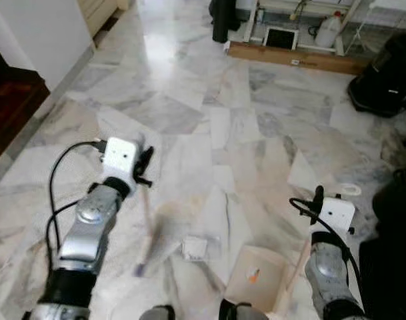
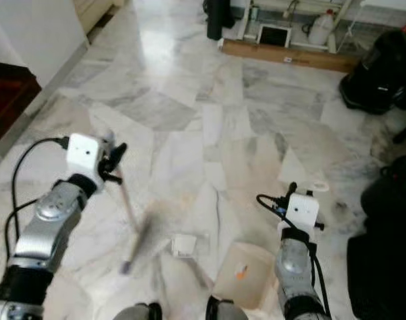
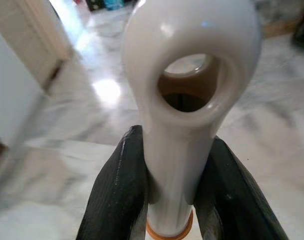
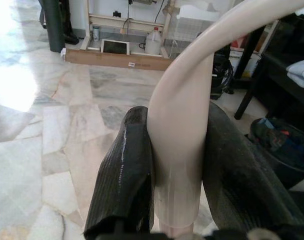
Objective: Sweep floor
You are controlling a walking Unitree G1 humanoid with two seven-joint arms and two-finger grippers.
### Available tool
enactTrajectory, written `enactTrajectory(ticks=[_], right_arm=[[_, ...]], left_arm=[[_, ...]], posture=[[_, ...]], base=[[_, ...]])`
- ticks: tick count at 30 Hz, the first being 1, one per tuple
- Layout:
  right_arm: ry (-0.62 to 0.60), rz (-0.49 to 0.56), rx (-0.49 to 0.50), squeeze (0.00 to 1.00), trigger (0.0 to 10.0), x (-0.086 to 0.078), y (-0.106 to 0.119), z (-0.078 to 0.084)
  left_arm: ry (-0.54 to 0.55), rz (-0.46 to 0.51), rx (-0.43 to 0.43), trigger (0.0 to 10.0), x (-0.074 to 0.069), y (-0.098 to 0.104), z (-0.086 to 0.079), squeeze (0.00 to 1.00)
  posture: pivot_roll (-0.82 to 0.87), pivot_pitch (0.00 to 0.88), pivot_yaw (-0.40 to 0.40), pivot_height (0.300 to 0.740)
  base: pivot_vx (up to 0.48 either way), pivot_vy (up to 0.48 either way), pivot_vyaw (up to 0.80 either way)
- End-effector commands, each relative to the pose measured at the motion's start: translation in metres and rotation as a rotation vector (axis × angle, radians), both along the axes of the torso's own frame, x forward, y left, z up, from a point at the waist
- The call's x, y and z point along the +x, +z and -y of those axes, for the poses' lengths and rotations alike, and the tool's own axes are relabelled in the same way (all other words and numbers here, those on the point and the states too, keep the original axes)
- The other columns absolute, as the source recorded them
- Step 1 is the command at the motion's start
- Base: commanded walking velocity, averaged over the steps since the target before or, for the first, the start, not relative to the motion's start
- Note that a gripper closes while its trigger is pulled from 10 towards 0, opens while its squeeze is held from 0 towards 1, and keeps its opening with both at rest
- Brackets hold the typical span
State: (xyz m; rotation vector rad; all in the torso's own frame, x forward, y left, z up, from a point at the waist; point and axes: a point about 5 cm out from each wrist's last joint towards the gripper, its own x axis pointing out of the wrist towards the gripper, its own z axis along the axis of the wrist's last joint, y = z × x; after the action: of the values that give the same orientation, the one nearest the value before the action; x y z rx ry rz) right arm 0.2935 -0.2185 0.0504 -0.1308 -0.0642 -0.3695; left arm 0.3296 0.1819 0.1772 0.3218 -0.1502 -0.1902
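My left gripper (image 1: 144,168) is shut on the top of a pale broom handle (image 3: 177,165), whose end has a round hole. The broom (image 2: 126,210) slants down to a blurred brush head (image 2: 144,237) on the marble floor. My right gripper (image 4: 179,175) is shut on the curved beige handle (image 4: 180,125) of a dustpan. The beige dustpan (image 1: 256,277) rests on the floor just left of my right arm, with a small orange mark inside. A small white square scrap (image 1: 195,248) lies on the floor between the brush head and the dustpan.
A wooden plank (image 1: 289,57) lies along the far side before a shelf with a white jug (image 1: 329,31). A black bag (image 1: 388,70) stands at far right and dark things (image 1: 395,220) at near right. A white wall (image 1: 43,33) and dark flooring (image 1: 9,100) border the left. A white ring (image 1: 350,189) tops the dustpan handle.
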Motion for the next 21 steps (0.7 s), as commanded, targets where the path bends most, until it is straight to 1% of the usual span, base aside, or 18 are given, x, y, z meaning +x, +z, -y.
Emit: enactTrajectory(ticks=[1, 5, 8, 9, 10, 13, 16, 18, 21], right_arm=[[0.034, -0.119, 0.043, 0.00, 10.0, -0.013, -0.025, -0.011], [0.039, -0.120, 0.046, 0.00, 10.0, -0.014, -0.025, -0.010], [0.033, -0.114, 0.057, 0.00, 10.0, -0.015, -0.026, -0.009], [0.033, -0.114, 0.057, 0.00, 10.0, -0.015, -0.026, -0.009], [0.018, -0.106, 0.080, 0.00, 10.0, -0.015, -0.025, -0.008], [0.008, -0.102, 0.090, 0.00, 10.0, -0.015, -0.025, -0.006], [0.005, -0.091, 0.086, 0.00, 10.0, -0.013, -0.022, -0.005], [-0.002, -0.076, 0.089, 0.00, 10.0, -0.012, -0.020, -0.003], [-0.004, -0.070, 0.090, 0.00, 10.0, -0.011, -0.019, -0.002]], left_arm=[[0.020, 0.037, 0.057, 10.0, 0.005, 0.004, -0.006, 0.00], [0.010, 0.018, 0.043, 10.0, 0.011, -0.001, -0.004, 0.00], [-0.023, -0.003, 0.035, 10.0, 0.013, -0.008, 0.006, 0.00], [-0.023, -0.003, 0.035, 10.0, 0.013, -0.008, 0.006, 0.00], [-0.042, -0.007, 0.021, 10.0, 0.013, -0.011, 0.012, 0.00], [-0.048, -0.002, 0.017, 10.0, 0.013, -0.013, 0.015, 0.00], [-0.044, 0.012, 0.010, 10.0, 0.013, -0.014, 0.015, 0.00], [-0.045, 0.005, -0.010, 10.0, 0.014, -0.014, 0.014, 0.00], [-0.053, 0.000, -0.010, 10.0, 0.014, -0.014, 0.015, 0.00]], posture=[[0.22, 0.285, 0.010, 0.740], [0.22, 0.286, 0.009, 0.740], [0.21, 0.284, 0.007, 0.740], [0.21, 0.284, 0.007, 0.740], [0.21, 0.285, 0.006, 0.740], [0.21, 0.285, 0.006, 0.740], [0.21, 0.284, 0.006, 0.740], [0.21, 0.285, 0.007, 0.740], [0.21, 0.285, 0.008, 0.740]], base=[[0.000, 0.000, 0.00], [0.000, 0.000, 0.00], [0.000, 0.000, 0.00], [0.000, 0.000, 0.00], [0.000, 0.000, 0.00], [0.000, 0.000, 0.00], [0.000, 0.000, 0.00], [0.000, 0.000, 0.00], [0.000, 0.000, 0.00]])
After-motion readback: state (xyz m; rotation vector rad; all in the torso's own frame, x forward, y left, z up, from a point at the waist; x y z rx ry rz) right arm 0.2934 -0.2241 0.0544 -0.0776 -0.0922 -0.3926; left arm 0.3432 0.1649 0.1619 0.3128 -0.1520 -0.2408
